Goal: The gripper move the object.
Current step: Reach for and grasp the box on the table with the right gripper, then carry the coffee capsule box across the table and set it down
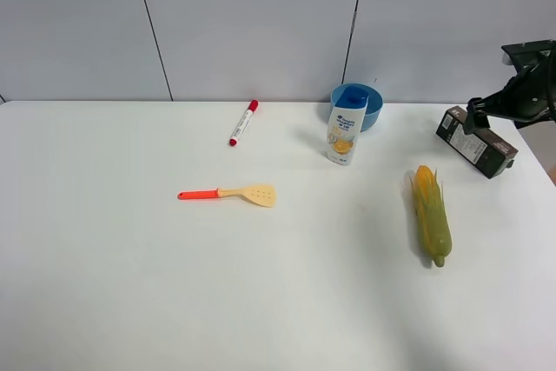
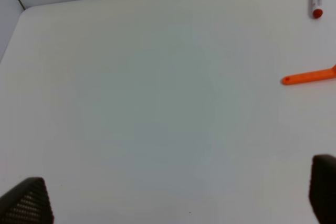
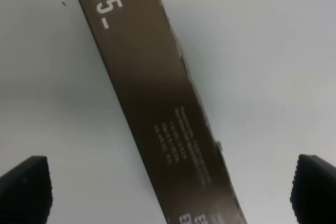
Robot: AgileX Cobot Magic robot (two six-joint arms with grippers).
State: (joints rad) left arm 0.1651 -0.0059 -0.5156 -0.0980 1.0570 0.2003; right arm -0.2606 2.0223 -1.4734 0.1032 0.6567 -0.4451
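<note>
Dark brown carton (image 1: pixel 491 152), printed "05", lies flat on the white table (image 1: pixel 130 284) at the far right of the overhead frame, just beyond the corn cob (image 1: pixel 432 215). The right gripper (image 3: pixel 169 188) hovers over it, fingers spread wide, clear of both long sides. The left gripper (image 2: pixel 173 198) is likewise spread wide above bare table, with the orange spatula (image 2: pixel 310 76) handle nearby.

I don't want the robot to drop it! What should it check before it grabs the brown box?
1. Right gripper open: ok, jaws wide apart.
2. Brown box between the jaws: ok.
3. Jaws square to the box: not ok, it lies slanted between them.
4. Corn clear of the box: ok, they are apart.
5. Height above the box: cannot tell.
6. Left gripper out of the way: ok, no box in its view.
</note>
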